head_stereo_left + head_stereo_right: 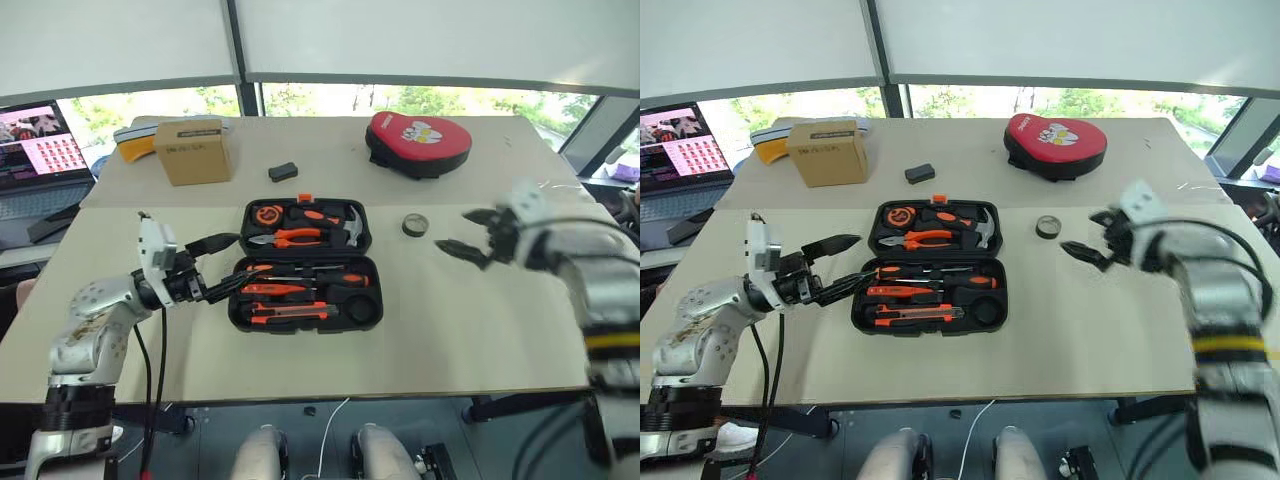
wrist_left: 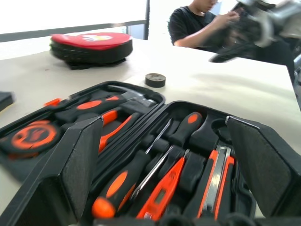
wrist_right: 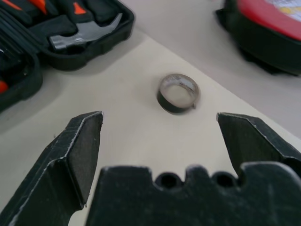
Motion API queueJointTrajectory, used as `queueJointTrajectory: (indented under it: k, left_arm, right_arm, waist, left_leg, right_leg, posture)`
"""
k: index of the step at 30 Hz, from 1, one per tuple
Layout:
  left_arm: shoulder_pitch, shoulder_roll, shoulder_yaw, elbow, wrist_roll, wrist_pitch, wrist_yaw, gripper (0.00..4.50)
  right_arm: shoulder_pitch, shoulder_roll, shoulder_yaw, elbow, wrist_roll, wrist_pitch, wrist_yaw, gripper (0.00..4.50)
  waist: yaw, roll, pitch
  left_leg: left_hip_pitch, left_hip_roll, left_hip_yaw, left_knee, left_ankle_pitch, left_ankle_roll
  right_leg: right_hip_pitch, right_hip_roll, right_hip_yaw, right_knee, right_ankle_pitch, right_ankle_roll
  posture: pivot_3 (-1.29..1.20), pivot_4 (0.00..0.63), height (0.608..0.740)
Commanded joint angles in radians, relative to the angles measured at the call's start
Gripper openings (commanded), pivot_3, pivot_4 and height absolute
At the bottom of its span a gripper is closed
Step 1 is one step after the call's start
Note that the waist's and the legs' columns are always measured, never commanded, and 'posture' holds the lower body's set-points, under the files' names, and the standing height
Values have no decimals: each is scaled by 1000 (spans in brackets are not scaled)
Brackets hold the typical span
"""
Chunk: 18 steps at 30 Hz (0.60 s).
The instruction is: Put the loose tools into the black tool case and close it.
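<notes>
The black tool case (image 1: pixel 305 330) lies open in the middle of the table. Its near half holds two long screwdrivers (image 2: pixel 123 179) (image 2: pixel 187 126), the orange tester screwdriver (image 2: pixel 163 194) and the utility knife (image 2: pixel 217 181). The far half holds pliers, a hammer (image 3: pixel 84 35) and a tape measure. The small dark tape roll (image 1: pixel 415 225) lies on the table just right of the case. My left gripper (image 1: pixel 238 261) stands open at the case's left end, holding nothing. To the right of the tape roll my right gripper (image 1: pixel 455 230) hovers open, its fingers pointing at the roll (image 3: pixel 178 93).
A red padded pouch (image 1: pixel 418 143) sits at the back right, a small black block (image 1: pixel 283 171) and a cardboard box (image 1: pixel 193 150) at the back left. A laptop (image 1: pixel 40 150) stands off the table's left side. A person (image 2: pixel 197 23) sits beyond the right end.
</notes>
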Motion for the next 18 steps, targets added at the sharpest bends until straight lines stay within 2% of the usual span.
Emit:
queueJointTrajectory:
  k: [1, 5, 8, 12, 18]
  left_arm:
    - [-16, -6, -7, -4, 22, -31, 10, 4486]
    - [-8, -9, -20, -12, 45, -47, 6, 4486]
    - [-3, -20, 4, -34, 14, -20, 35, 4486]
    - [11, -9, 12, -50, 6, -12, 38, 4486]
    - [17, -2, 10, -51, 14, -15, 33, 4486]
  right_arm:
    - [-137, 43, 89, 228, -111, -64, 20, 4500]
    - [-293, 128, 160, 499, -213, -125, -25, 4500]
    - [-360, 176, 169, 631, -255, -157, -81, 4500]
    - [-411, 222, 162, 731, -292, -216, -163, 4500]
    - [-437, 262, 121, 806, -286, -204, -202, 4500]
  waist:
    - [3, 0, 0]
    - [11, 0, 0]
    - [9, 0, 0]
    - [5, 0, 0]
    - [2, 0, 0]
  left_leg:
    - [-1, 0, 1, 0, 0, 0]
    - [-8, -1, 5, 0, 0, 0]
    - [-17, -2, 5, 1, 1, -2]
    - [-20, -1, 5, 1, 3, -4]
    - [-19, -1, 6, 1, 3, -5]
  right_leg:
    - [-1, 0, -1, -1, 0, 0]
    - [-5, -2, -2, -3, 0, 1]
    - [-15, -3, -1, -1, 1, 2]
    - [-18, -2, -2, 2, 1, 2]
    - [-17, -2, -2, 2, 1, 2]
  posture:
    - [0, 150, 740]
    - [0, 150, 740]
    - [0, 150, 740]
    - [0, 150, 740]
    - [0, 150, 740]
